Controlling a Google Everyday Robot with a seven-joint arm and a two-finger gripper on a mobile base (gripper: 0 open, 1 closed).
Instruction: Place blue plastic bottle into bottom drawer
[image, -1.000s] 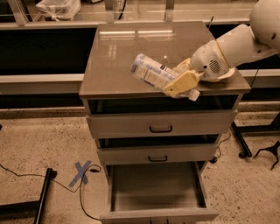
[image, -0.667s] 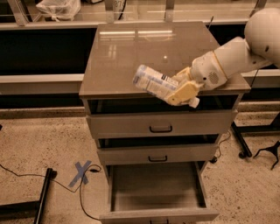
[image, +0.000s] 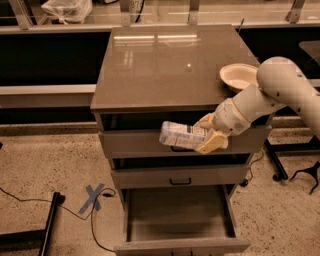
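Cream-yellow gripper (image: 204, 134) out in front of the top drawer, fingers clasped on the bottle (image: 181, 135): clear plastic, pale blue-white label with what looks like dark print, too blurred to read. White arm (image: 280, 87) behind it. The cabinet (image: 165, 65) is grey-brown, its glossy top streaked with pale reflections. Cream bowl (image: 239, 76) sits on it. Black handle (image: 180, 181) on the middle drawer. Bottom drawer (image: 180, 246) grey throughout. Floor (image: 50, 160) speckled beige, with a blue tape cross (image: 93, 197).
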